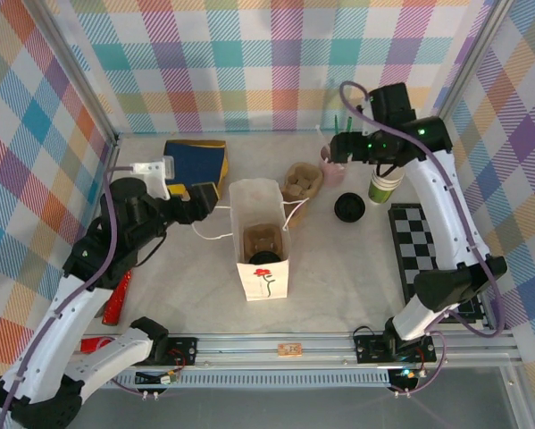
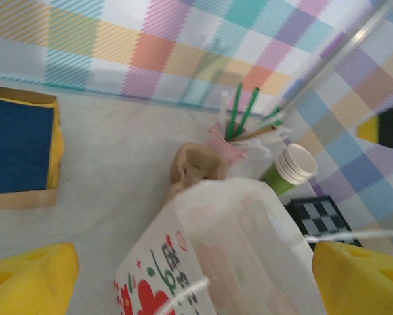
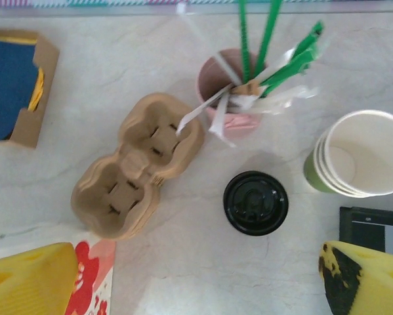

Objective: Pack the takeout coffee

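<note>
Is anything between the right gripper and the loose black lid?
Nothing visible. The open right gripper hangs over the loose black lid; the pink pot and lidless cups stand beside it, apart.

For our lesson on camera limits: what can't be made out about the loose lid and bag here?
Right wrist: loose black lid, its underside hidden.
Left wrist: paper bag, blurred, base cut off by the bottom edge.
Top external: dark item inside the bag, partly hidden by the bag's front.
</note>
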